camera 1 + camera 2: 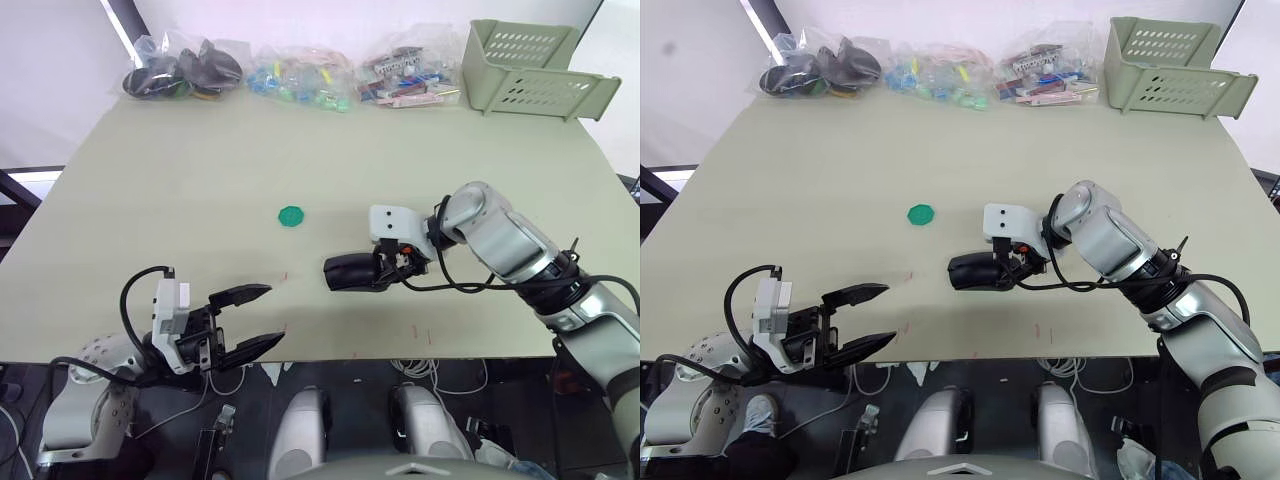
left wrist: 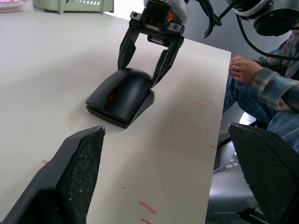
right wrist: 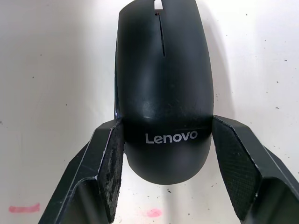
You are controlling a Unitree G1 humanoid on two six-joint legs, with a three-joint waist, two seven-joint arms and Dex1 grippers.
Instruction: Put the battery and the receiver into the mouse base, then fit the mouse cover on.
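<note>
The mouse cover, glossy black with white lettering, lies on top of the mouse base, whose rim shows under it, near the table's front middle. My right gripper reaches in from the right, one finger against each side of the cover's lettered end. Over the front left part of the table, my left gripper hangs open and empty, pointing toward the mouse. The battery and the receiver are hidden.
A round green disc lies mid-table behind the mouse. Clear bags of parts line the far edge and a pale green basket stands at the far right. A person's hand rests beyond the table's edge.
</note>
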